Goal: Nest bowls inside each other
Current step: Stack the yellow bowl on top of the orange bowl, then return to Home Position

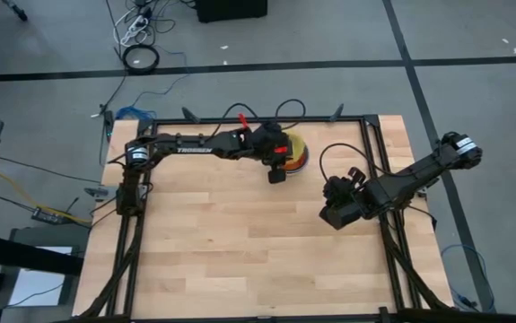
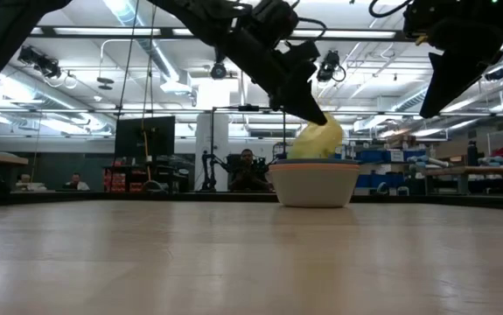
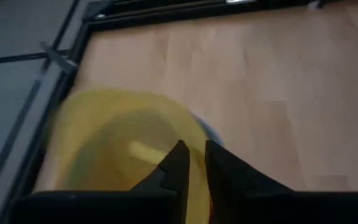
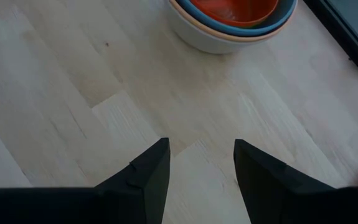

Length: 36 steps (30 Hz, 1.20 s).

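White letters on the left arm (image 1: pixel 195 149) say TROSSEN. The left gripper (image 3: pixel 193 155) hangs just over the stacked bowls (image 2: pixel 315 179), fingers slightly apart, holding the yellow bowl by its rim. The right gripper (image 4: pixel 196 163) waits near the bowls, open and empty.

I see the round plain plastic bowls gathered in one stack (image 1: pixel 295 154) near the far edge of the wooden table (image 1: pixel 240 260), toward its right half. The pale grey outer bowl (image 2: pixel 316 186) sits upright on the wood, with a light orange bowl's rim (image 4: pixel 261 37) and a blue bowl's rim (image 4: pixel 278 25) showing inside it. A red-orange bowl (image 4: pixel 235 9) lies within those. The yellow bowl (image 2: pixel 319 140) is tilted above the stack, its rim between my left gripper's (image 3: pixel 192 158) slightly parted fingers.
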Motion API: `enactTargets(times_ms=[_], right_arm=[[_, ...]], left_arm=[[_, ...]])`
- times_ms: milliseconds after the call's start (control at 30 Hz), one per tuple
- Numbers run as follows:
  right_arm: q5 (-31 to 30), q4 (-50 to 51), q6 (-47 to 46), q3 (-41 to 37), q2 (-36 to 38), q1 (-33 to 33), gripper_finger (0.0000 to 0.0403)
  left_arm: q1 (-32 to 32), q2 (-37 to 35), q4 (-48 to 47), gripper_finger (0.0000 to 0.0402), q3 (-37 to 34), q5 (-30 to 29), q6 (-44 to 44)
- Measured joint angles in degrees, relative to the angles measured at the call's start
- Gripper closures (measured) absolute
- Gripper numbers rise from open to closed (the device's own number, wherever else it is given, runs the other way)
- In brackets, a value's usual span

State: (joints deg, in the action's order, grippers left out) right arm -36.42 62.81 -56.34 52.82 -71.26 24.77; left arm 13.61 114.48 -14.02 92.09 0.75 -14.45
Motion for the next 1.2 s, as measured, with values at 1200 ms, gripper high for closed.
enactTargets(times_ms=[1200], right_arm=[[0.09, -0.14, -0.01, 0.0, -0.02, -0.09, 0.0239]], left_arm=[[0.94, 3.58, -3.3, 0.0341, -0.04, 11.02, 15.32]])
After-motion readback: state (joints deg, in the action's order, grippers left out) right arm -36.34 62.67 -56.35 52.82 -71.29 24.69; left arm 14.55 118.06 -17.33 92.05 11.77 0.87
